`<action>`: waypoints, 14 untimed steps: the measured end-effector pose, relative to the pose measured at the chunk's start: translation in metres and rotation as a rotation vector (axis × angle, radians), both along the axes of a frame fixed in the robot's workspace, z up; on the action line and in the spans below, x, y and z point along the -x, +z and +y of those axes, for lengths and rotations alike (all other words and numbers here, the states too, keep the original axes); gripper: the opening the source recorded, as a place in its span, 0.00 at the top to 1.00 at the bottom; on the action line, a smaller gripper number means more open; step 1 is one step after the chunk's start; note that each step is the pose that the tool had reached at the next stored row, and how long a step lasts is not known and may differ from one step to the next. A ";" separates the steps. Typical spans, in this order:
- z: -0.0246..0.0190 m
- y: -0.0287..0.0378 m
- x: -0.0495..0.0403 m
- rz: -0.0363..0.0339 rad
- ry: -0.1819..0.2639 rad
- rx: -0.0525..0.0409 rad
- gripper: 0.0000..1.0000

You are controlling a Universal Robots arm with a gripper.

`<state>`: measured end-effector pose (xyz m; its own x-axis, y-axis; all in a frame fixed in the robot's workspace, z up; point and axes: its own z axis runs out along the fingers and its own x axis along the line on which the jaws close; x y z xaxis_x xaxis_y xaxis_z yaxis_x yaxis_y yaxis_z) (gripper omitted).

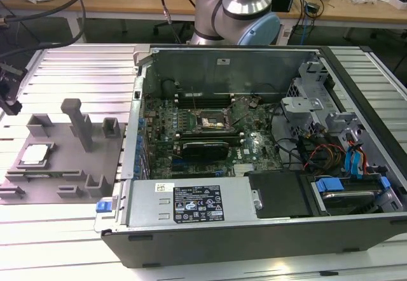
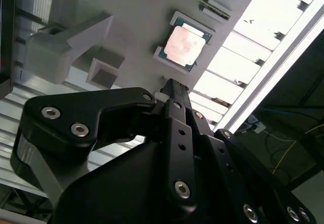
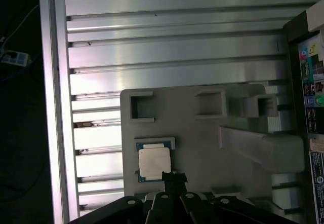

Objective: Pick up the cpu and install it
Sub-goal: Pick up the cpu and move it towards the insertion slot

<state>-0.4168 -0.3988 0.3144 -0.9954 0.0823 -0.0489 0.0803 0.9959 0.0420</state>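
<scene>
The cpu [image 1: 35, 154] is a small silvery-topped square chip lying flat in a recess of the grey plastic fixture [image 1: 63, 166], at the exterior view's left. Both wrist views look down on the cpu [image 2: 185, 45] [image 3: 154, 162] in the fixture [image 2: 131, 11] [image 3: 197, 148]. My gripper [image 2: 169, 86] [image 3: 173, 176] hangs above the fixture, its tip just beside the chip's edge and apart from it. Its black fingers are pressed together with nothing between them. The dark, metal-rimmed socket [image 1: 213, 123] sits uncovered on the motherboard inside the open computer case [image 1: 191, 211].
The fixture carries raised posts and blocks [image 1: 79, 122] near the cpu. The case wall [image 1: 137, 103] stands to the exterior view's right of the fixture. Cables and drive cages [image 1: 324, 135] crowd the case's right half. All rests on a ribbed aluminium table [image 1: 57, 236].
</scene>
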 end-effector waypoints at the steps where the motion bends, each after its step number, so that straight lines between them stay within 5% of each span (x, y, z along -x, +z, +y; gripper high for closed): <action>1: 0.0000 -0.0004 0.0011 0.0000 0.000 0.0000 0.89; 9: 0.0000 -0.0065 0.0131 0.0001 0.000 0.0001 0.89; 14: -0.0005 -0.0178 0.0176 0.0006 0.000 0.0000 0.89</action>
<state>-0.4344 -0.3993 0.2967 -0.9954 0.0824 -0.0483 0.0804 0.9959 0.0419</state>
